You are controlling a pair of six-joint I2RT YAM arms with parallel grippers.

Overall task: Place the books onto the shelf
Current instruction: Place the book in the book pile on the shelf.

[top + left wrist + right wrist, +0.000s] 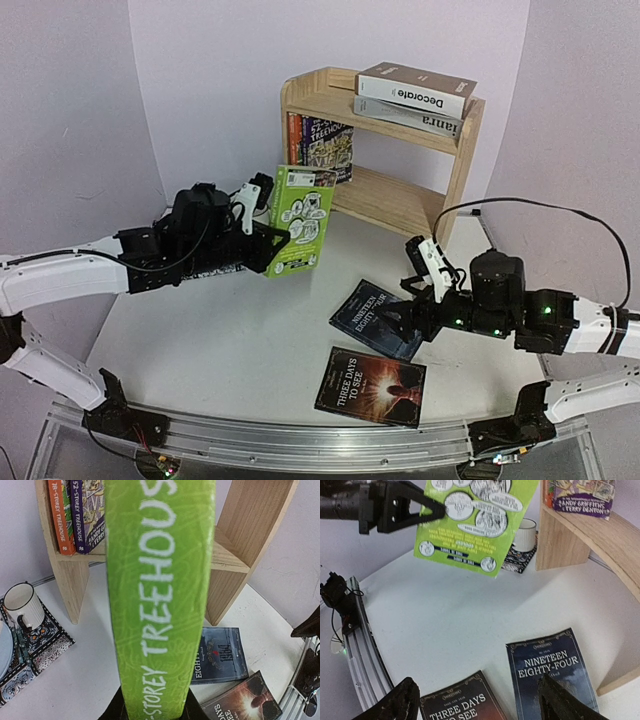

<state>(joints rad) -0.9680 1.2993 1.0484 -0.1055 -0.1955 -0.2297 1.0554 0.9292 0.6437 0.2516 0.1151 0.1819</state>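
Bench [230, 340]: white, bore a pale pine shelf [460, 170].
Left hand [272, 238]: was clamped on an upright green paperback [303, 218].
Right hand [479, 697]: stood spread apart over a flat dark-blue book [375, 318].

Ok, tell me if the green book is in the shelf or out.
Out. The green book is held off the table by the left end effector, short of the shelf.
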